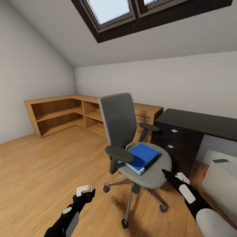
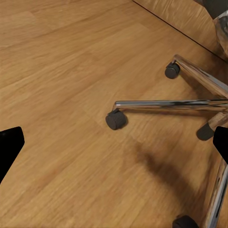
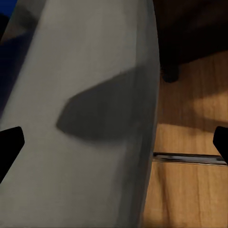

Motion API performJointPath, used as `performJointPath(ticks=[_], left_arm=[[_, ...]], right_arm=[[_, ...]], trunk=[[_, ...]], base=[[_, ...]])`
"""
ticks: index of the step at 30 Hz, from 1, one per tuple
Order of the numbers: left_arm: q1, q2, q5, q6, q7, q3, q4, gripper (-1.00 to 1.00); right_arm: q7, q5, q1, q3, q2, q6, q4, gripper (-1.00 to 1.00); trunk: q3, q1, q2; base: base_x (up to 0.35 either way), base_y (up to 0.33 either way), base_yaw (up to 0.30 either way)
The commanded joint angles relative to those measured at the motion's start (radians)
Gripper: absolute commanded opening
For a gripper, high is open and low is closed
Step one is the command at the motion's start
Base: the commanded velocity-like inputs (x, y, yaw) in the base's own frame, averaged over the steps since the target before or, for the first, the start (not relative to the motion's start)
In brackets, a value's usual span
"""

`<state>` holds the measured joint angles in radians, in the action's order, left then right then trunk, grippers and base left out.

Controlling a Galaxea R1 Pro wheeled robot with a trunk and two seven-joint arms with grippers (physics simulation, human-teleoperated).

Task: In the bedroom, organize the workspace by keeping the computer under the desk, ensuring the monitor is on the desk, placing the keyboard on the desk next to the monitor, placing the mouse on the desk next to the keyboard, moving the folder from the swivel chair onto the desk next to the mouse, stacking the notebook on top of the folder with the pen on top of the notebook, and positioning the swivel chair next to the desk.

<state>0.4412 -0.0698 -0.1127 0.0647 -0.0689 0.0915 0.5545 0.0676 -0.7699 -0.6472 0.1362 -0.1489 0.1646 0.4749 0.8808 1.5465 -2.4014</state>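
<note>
Where wood floor (image 1: 49,164) meets desk (image 1: 200,121) — swivel chair (image 1: 131,144) holds folder (image 1: 143,157).

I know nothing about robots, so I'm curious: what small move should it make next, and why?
Probably ease the right pincer forward and up toward the blue folder. The folder lies flat on the swivel chair seat, not yet on the desk, and that pincer hovers open at the seat's edge, close to the folder. The left pincer hangs low over the floor.
</note>
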Motion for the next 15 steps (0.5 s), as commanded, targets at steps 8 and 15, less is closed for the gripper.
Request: performJointPath(ticks=[8, 15], left_arm=[[0.001, -0.001, -0.009, 0.001, -0.007, 0.005, -0.001, 1.0], [0.001, -0.001, -0.009, 0.001, -0.007, 0.005, -0.001, 1.0]], right_arm=[[0.009, -0.005, 0.0, 0.009, 0.004, 0.008, 0.001, 1.0], [0.01, -0.005, -0.001, 0.009, 0.006, 0.007, 0.001, 1.0]], trunk=[[0.001, 0.0, 0.0], [0.002, 0.0, 0.0]], base=[[0.0, 0.0, 0.008], [0.0, 0.0, 0.132]])
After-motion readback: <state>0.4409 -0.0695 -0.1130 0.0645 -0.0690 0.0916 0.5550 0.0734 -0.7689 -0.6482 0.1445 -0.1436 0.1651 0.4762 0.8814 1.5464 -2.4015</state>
